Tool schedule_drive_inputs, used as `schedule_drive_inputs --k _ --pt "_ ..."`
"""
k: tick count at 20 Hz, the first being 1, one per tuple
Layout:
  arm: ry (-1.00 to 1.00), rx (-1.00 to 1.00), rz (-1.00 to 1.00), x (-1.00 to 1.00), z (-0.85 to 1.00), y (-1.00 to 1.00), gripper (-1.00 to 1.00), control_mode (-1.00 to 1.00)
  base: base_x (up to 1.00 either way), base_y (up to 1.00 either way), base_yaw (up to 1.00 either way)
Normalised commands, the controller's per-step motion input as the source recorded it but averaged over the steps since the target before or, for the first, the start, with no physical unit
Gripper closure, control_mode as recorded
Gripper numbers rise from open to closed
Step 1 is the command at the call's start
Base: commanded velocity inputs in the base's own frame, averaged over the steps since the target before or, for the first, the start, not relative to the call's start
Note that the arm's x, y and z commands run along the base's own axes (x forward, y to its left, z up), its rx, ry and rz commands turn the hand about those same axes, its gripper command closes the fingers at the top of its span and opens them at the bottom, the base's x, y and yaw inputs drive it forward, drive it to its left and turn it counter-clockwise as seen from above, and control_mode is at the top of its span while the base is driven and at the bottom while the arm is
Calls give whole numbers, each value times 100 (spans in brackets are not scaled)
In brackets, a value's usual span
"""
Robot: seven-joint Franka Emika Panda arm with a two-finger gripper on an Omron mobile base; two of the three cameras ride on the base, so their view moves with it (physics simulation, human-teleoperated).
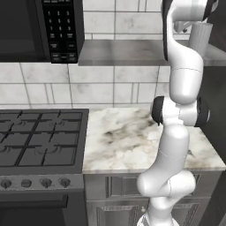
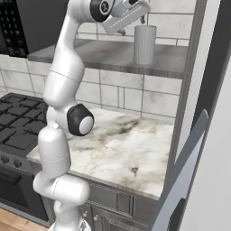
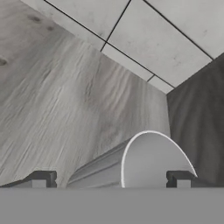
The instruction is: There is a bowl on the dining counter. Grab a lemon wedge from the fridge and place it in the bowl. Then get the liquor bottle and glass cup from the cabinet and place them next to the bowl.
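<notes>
Rises tall from the base, elbow bent forward, wrist reaching high and angled down. Gripper (image 3: 111, 180) spread wide, 2 fingertips (image 3: 40, 179) well apart at either side.

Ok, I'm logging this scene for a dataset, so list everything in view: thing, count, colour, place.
glass cup: one, pale grey, upright on the shelf, between the fingertips in the hand view
shelf: one, grey wood-grain, above the counter
counter: one, white-and-brown marble, right of the stove
stove: one, dark, left of the counter, knobs along its front
microwave: one, black, above the stove
wall tiles: many, white, behind the counter
fridge door: one, grey, standing open at right
arm: one, white with dark joints, reaching up
gripper: one, dark fingertips either side of the cup
</notes>
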Motion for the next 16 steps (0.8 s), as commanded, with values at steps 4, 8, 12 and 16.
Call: schedule_drive_inputs --k 4,8,12,16 --pt "-8 -1 0 17 -11 -9 -100 -100 0 0 0" --pt "0 -6 0 3 -9 -9 -100 -100 0 0 0" --pt "0 -4 0 0 -7 -10 -100 -100 0 0 0" --pt "0 -1 0 0 -4 -2 -100 -100 0 0 0"
